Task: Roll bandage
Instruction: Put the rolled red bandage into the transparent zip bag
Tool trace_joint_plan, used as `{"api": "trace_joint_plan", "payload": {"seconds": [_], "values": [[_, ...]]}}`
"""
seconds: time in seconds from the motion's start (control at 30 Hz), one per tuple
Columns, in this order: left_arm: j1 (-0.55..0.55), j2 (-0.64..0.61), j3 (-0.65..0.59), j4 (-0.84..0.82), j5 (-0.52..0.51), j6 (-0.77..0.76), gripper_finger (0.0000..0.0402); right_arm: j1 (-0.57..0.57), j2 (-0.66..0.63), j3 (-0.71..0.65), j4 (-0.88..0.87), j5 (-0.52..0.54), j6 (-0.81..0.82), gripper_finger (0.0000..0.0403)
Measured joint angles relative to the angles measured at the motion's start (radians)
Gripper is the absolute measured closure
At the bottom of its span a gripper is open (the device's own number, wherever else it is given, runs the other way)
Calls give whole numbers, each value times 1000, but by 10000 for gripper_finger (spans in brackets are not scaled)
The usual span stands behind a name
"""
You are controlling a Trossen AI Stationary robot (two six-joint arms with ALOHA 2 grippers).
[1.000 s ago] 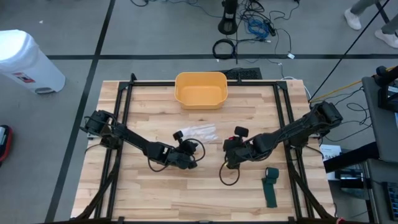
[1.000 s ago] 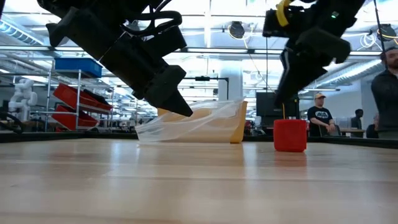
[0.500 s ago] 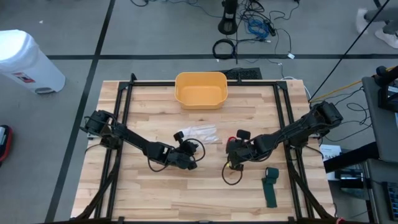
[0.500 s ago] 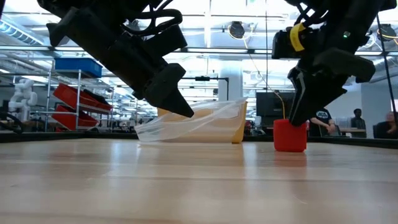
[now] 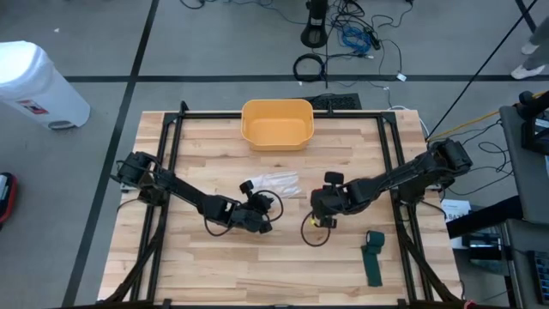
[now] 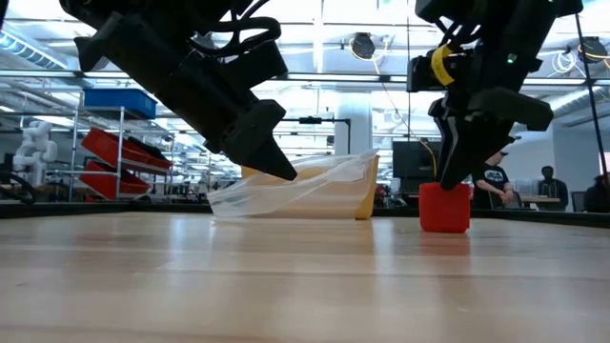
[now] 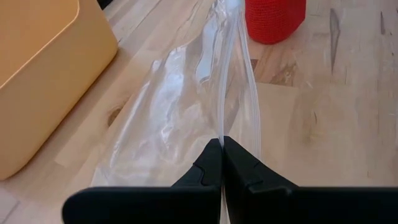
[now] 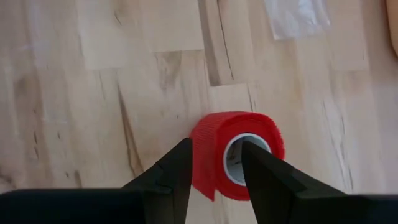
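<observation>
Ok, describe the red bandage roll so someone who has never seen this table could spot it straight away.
Start at the yellow bin at the table's far edge, then come toward the near side, to the right of the clear plastic bag. The red bandage roll stands there under the right pincer, whose fingers straddle its wall. It is the only red thing on the table.

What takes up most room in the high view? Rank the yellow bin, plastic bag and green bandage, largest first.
1. Yellow bin, clearly largest.
2. and 3. Plastic bag and green bandage look about alike in area, the bag wide, the bandage long and narrow, so I won't rank them.
</observation>
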Motion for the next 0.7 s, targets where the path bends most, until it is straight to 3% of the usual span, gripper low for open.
{"api": "trace_joint_plan", "payload": {"seconds": [0.27, 0.53, 0.7], "values": [[0, 0, 0, 0, 0, 1, 401, -37, 0, -3, -4, -58, -12, 277], [0, 0, 0, 3, 0, 18, 402, -71, 0, -72, 101, -101, 2, 278], [0, 0, 0, 6, 0, 21, 401, -84, -1, -105, 165, -94, 19, 317]]}}
